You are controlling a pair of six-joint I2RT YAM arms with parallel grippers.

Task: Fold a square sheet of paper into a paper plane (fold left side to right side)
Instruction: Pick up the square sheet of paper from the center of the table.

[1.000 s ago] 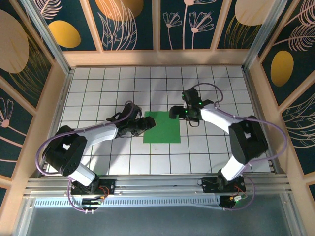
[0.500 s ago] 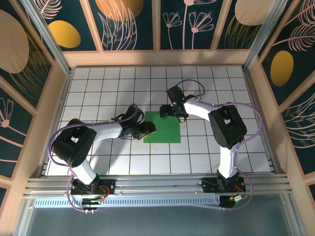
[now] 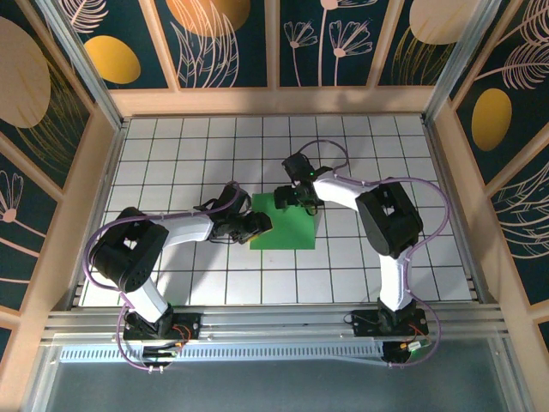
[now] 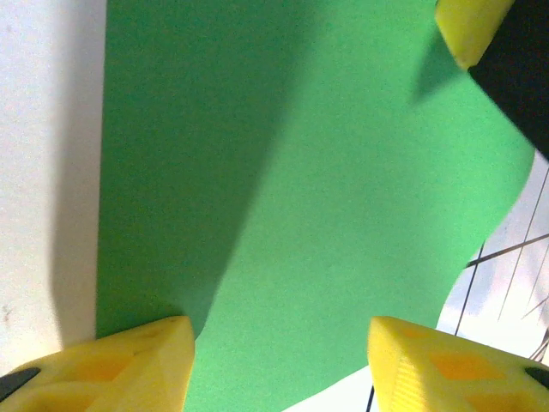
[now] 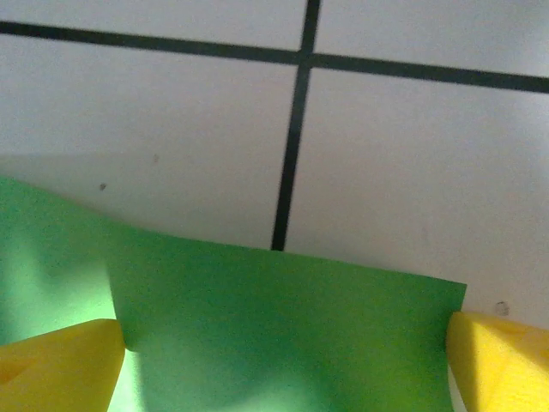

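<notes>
The square sheet of paper point(image 3: 287, 227) lies unfolded on the white tiled table point(image 3: 171, 154), about mid-floor, between the two arms. From close by its far edge looks slightly lifted, throwing a shadow on the tile, and its right edge bows in a soft curve. The left gripper point(image 3: 260, 225) sits low at the sheet's left edge, jaws apart, its yellow fingers point(image 4: 129, 369) spread over green paper and pinching nothing. The right gripper point(image 3: 286, 196) reaches in over the far edge, jaws spread wide, its fingertips point(image 5: 51, 365) straddling that edge without closing on it.
</notes>
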